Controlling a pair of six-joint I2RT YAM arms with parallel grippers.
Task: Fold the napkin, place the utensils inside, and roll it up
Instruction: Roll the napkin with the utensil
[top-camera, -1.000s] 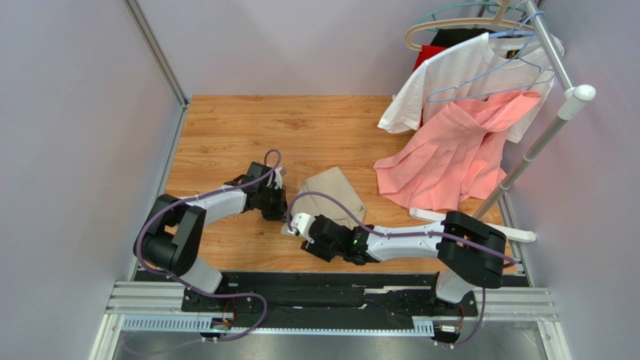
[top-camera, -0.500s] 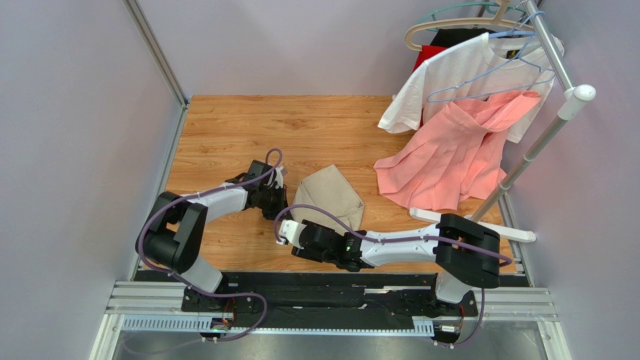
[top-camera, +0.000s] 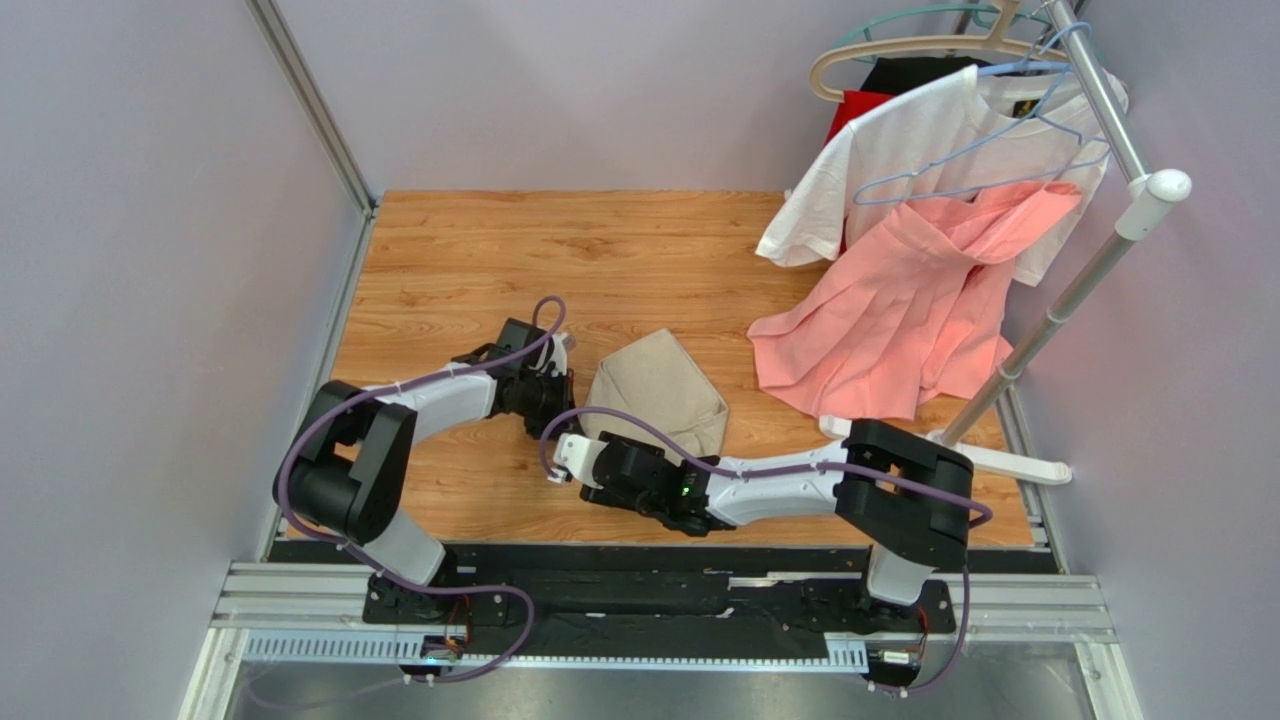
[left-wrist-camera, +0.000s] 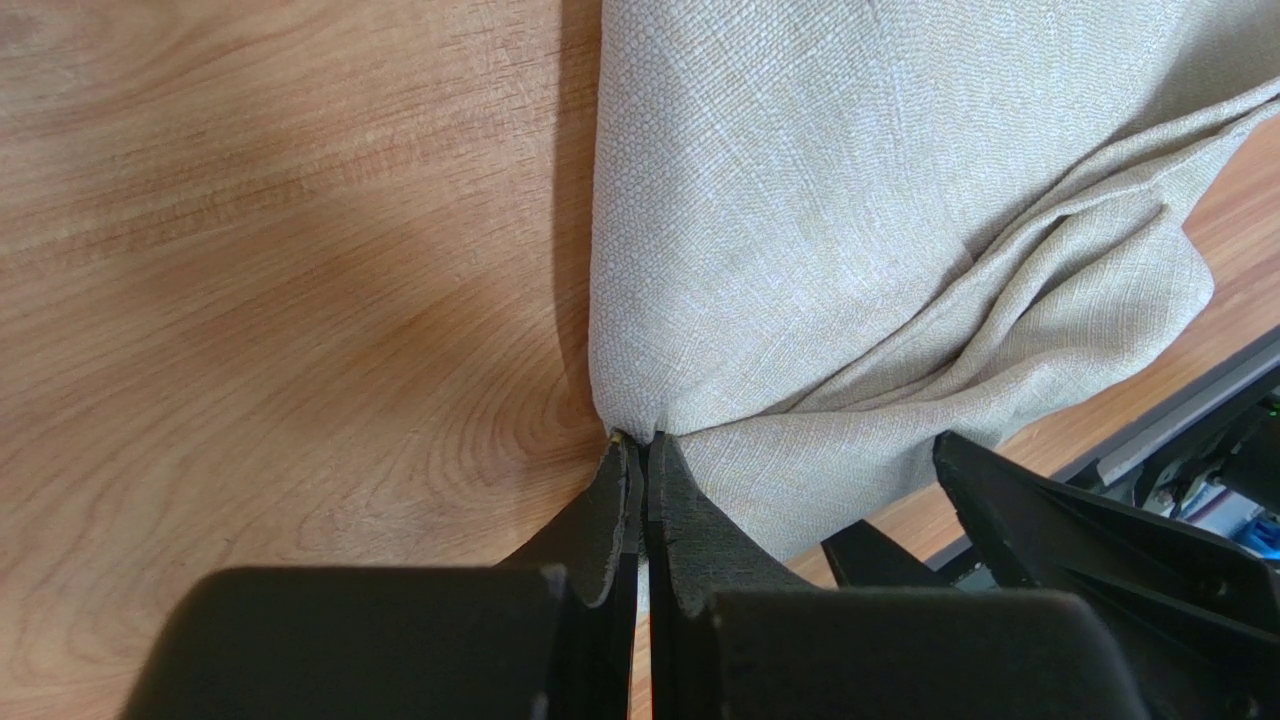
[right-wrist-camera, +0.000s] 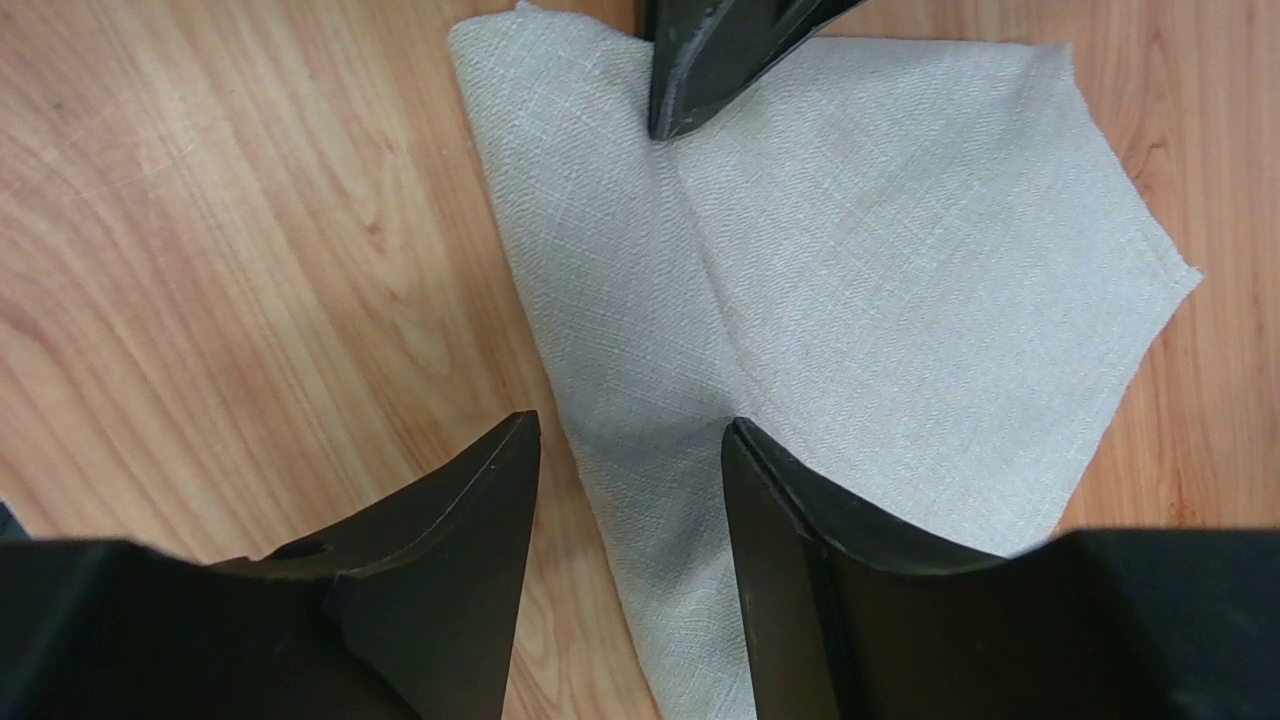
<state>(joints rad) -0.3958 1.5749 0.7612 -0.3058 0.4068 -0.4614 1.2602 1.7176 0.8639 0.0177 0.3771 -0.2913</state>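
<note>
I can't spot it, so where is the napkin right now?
Top view: the napkin lies folded mid-table, left of the pink garment, its left edge pinched by the left gripper.

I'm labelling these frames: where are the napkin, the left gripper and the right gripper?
napkin (top-camera: 657, 390), top view, middle of the folded cloth.
left gripper (left-wrist-camera: 643, 447), left wrist view, closed fingertips pinching the cloth's edge.
right gripper (right-wrist-camera: 628, 438), right wrist view, midway between its open fingertips.
</note>
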